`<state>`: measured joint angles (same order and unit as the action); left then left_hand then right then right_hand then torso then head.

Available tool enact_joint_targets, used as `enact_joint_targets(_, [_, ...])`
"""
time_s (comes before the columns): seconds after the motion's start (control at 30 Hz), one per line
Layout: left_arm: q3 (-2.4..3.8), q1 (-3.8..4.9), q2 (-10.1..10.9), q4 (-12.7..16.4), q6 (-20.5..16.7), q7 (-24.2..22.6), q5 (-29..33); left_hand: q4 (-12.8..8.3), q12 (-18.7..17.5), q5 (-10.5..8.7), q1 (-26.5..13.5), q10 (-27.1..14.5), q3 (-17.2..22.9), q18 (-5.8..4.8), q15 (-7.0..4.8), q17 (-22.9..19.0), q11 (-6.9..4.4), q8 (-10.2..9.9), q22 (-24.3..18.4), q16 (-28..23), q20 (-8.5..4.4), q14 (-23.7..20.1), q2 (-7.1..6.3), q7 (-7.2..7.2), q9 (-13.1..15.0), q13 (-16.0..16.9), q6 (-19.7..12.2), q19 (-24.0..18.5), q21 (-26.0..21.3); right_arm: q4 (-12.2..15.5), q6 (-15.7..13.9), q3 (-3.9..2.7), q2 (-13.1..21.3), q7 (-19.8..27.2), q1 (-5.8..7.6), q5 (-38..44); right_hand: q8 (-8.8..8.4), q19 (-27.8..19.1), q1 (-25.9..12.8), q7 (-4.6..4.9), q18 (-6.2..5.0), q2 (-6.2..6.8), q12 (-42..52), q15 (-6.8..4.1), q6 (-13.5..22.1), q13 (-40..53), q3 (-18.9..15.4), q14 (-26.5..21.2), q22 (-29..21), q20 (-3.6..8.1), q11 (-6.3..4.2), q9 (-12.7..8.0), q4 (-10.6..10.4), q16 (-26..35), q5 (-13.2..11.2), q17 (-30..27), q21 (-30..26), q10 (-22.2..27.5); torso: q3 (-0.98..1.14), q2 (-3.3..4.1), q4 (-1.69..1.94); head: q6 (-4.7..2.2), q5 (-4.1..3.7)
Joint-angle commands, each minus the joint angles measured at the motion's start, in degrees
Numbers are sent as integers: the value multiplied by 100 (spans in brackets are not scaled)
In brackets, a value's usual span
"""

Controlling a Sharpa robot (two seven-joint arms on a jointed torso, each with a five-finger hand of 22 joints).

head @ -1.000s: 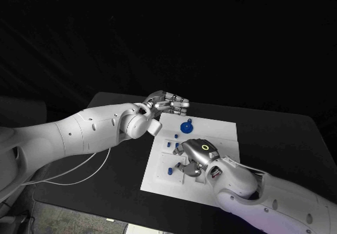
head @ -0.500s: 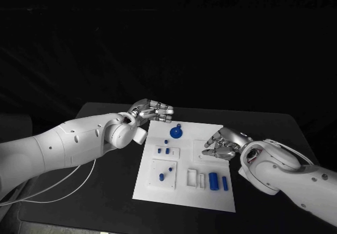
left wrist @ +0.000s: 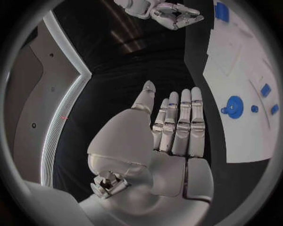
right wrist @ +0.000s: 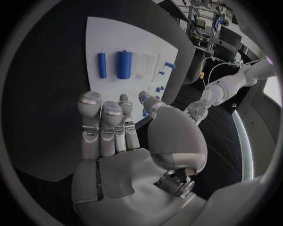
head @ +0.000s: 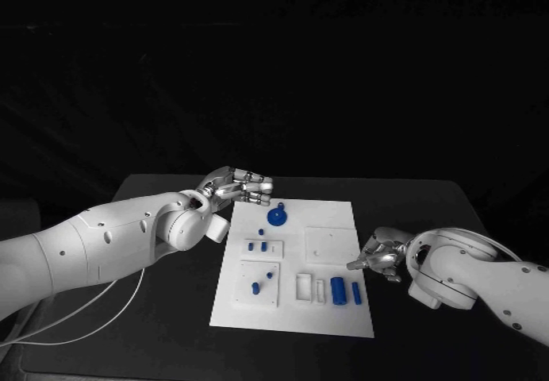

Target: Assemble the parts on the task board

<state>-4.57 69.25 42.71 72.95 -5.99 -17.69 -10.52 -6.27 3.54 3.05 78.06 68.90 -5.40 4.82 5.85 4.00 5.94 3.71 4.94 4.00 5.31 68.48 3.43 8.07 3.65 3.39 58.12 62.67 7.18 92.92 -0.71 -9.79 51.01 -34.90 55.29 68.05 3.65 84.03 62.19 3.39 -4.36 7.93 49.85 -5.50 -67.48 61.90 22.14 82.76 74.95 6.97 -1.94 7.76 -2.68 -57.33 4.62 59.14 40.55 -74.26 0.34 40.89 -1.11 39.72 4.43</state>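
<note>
The white task board (head: pixel 326 213) lies in the middle of the black table. A round blue part (head: pixel 277 214) sits near its far edge, with small blue pieces (head: pixel 264 247) below it. Two blue cylinders (head: pixel 339 290) lie side by side near the front right and show in the right wrist view as cylinders (right wrist: pixel 124 64). My left hand (head: pixel 237 186) hovers at the board's far left corner, fingers stretched out together (left wrist: pixel 177 127), holding nothing. My right hand (head: pixel 381 259) is just off the board's right edge, its fingers (right wrist: pixel 103 127) curled and bare.
Black table (head: pixel 435 214) surrounds the board on all sides. A white cable (head: pixel 109 298) trails over the table's left part under my left arm. The left wrist view shows the board (left wrist: pixel 230 52) and my right hand (left wrist: pixel 171 12) beyond it.
The camera has shifted. My right hand has left the middle of the board and moved to its right edge, uncovering the two cylinders. The left hand keeps to the far left corner.
</note>
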Motion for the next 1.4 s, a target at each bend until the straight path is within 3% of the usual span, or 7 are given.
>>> enact_joint_targets(0.03, [3,-19,13,41,118,-124,-164,15,-1,23,-106,61,-62,-85,-13,15,-13,4,12,40,-28,94,-39,-28,3,9,33,35,43,-13,531,62,16,-537,-7,-307,0,291,-96,-15,12,6,-7,10,3,49,-5,33,335,-38,1,17,-63,-44,-59,74,40,-42,-4,-34,-24,30,-30])
enact_joint_targets(0.13, [3,-33,23,59,169,-137,-236,55,0,24,-237,78,-114,-115,-18,10,-14,0,11,35,-42,111,-134,-50,10,11,141,30,54,-37,519,137,-2,-592,-8,-349,0,296,-125,-12,17,38,-1,11,13,112,-1,38,382,-38,4,30,-101,-54,-73,127,86,-57,-18,-42,-26,40,-45])
enact_joint_targets(0.33, [3,-51,32,110,251,-167,-329,80,0,26,-315,222,-113,-143,-57,19,-61,0,18,77,-78,197,-178,-85,26,16,254,56,84,-138,467,316,-140,-637,-8,-378,-5,302,-156,6,16,73,31,16,59,237,-2,52,450,-43,15,34,-131,-73,-76,205,129,-80,-36,-43,-21,61,-65])
enact_joint_targets(0.5, [3,-57,25,126,276,-190,-341,81,-5,26,-345,-62,-55,-159,22,-2,29,-4,-12,-11,-28,14,-228,-85,24,14,221,-58,40,-221,445,405,-268,-649,-9,-346,-2,303,-190,18,10,89,27,23,92,276,-11,57,471,-49,23,17,-145,-79,-67,231,126,-82,-33,-40,-19,69,-58])
enact_joint_targets(0.63, [3,-60,19,135,327,-198,-338,96,-5,23,-363,-177,28,-103,66,-4,61,-2,-29,-18,34,-98,-277,-81,25,14,190,-110,27,-294,408,467,-377,-652,-9,-313,-2,303,-214,30,7,109,17,28,133,285,-18,56,478,-53,32,7,-163,-77,-86,240,127,-80,-30,-35,-27,82,-49])
enact_joint_targets(1.03, [3,-63,-3,152,468,-180,-336,234,-12,6,-427,-416,148,-60,200,-36,120,-3,-70,-52,176,-483,-466,-75,22,14,15,-328,-138,-524,239,567,-683,-647,-27,-225,-3,302,-257,61,-7,208,-56,42,248,275,-55,54,485,-67,54,-7,-230,-54,-141,247,105,-40,-30,-29,-27,130,-20])
enact_joint_targets(1.4, [3,-64,-17,153,525,-153,-336,287,-12,6,-443,-444,184,-35,213,-37,129,-4,-66,-51,197,-515,-494,-68,21,14,-8,-327,-160,-748,55,654,-980,-637,-33,-16,2,305,-310,80,-30,292,-96,50,342,274,-92,57,485,-77,67,-17,-361,-27,-169,259,76,-24,-34,-32,-27,151,16])
